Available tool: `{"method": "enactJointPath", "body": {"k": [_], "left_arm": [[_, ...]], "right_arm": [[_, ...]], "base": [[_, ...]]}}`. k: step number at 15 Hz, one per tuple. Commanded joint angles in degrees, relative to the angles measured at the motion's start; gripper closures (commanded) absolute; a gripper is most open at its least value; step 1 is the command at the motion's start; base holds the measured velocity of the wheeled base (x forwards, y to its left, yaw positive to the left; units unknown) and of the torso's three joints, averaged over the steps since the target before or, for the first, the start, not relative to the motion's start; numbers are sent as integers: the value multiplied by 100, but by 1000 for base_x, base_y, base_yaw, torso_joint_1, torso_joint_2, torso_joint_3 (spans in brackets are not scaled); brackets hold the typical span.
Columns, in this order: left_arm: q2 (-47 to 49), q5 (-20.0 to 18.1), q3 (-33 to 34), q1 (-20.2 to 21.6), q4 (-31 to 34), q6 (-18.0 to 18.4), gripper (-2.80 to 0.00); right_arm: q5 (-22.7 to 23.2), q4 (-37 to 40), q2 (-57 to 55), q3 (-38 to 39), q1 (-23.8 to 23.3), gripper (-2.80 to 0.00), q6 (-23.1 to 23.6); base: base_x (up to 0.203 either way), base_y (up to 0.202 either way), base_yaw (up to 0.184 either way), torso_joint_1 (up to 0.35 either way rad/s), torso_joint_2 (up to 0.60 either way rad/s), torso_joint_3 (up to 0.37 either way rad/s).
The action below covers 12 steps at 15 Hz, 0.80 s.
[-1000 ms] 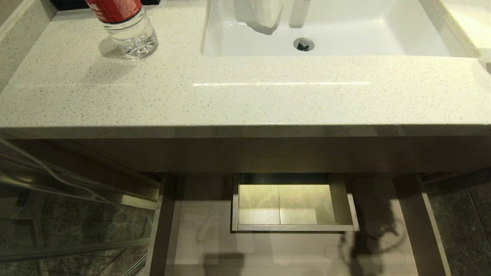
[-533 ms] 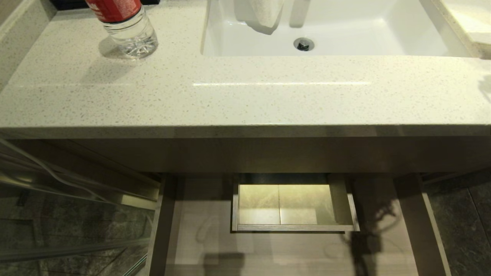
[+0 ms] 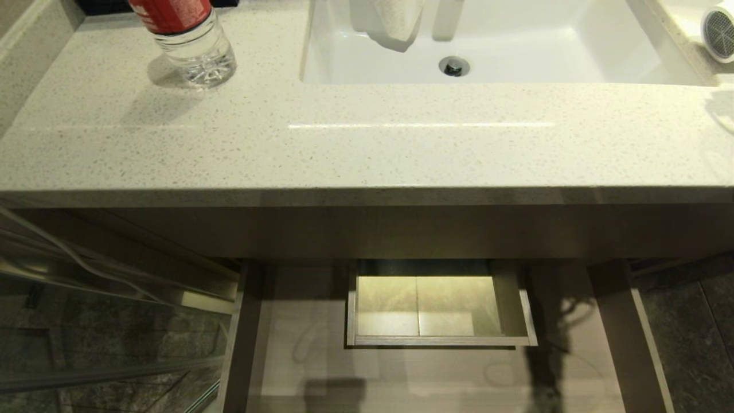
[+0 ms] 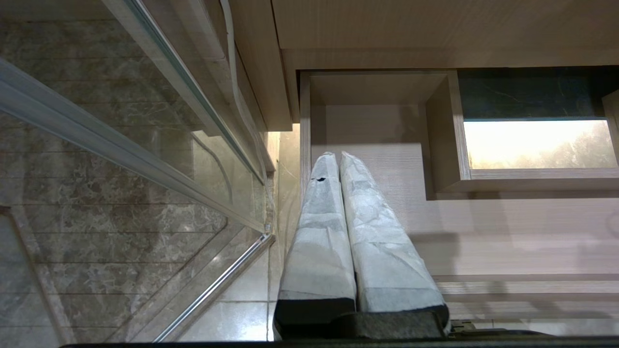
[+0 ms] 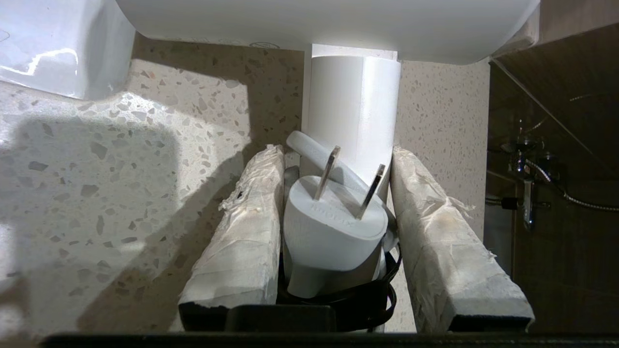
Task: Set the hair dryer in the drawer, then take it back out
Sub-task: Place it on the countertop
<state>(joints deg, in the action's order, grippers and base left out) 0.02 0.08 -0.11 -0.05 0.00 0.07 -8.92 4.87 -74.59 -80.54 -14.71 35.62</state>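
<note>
Hair dryer [image 5: 352, 108] clamped by its white handle between the two wrapped fingers [image 5: 239, 237] of the right gripper [image 5: 338, 154], held above the speckled countertop [image 3: 367, 143]; two-pin white plug [image 5: 333, 227] and bundled cord pressed in the same grip, ringed by a black tie [image 5: 382, 295]. Barrel seen from below as a broad white curve across the wrist view. In the head view only the grey mesh grille of the dryer [image 3: 719, 26] visible, at about 2 o'clock, at the far right corner beyond the white sink [image 3: 573, 57]; the gripper itself out of that view. Drain [image 3: 453, 66] at 12 o'clock, a white faucet spout reaching over the basin from its back edge. Clear water bottle [image 3: 192, 43] with a red label standing upright at 11 o'clock on the counter. Drawer [image 3: 298, 350] pulled out below the counter edge at 6 o'clock, light wood-grain floor bare, boxed rectangular cut-out [image 3: 438, 307] at its back middle showing lit tile beneath. Left gripper [image 4: 338, 157] low beside the drawer's left side, wrapped fingers pressed together on nothing, next to a glass panel [image 4: 121, 145] and marble-look tile.
</note>
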Motion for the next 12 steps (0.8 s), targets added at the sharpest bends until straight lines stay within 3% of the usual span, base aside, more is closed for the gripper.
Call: {"method": "enactJointPath", "body": {"k": [1,4,5,12], "left_arm": [[-2,0,2,5,0,1,0],[-2,0,2,5,0,1,0],[-2,0,2,3,0,1,0],[-2,0,2,4,0,1,0]], "right_arm": [[-4,-58,-92,21,-5,0,23],[13,-109,-126,25,-14,0,37],[0,-123,-126,29,-14,-280,123],[-7,-118,27,-98,-119,-280,139]], "base": [[0,0,0,0,0,0],[0,0,0,0,0,0],[0,0,0,0,0,0],[0,0,0,0,0,0]]}}
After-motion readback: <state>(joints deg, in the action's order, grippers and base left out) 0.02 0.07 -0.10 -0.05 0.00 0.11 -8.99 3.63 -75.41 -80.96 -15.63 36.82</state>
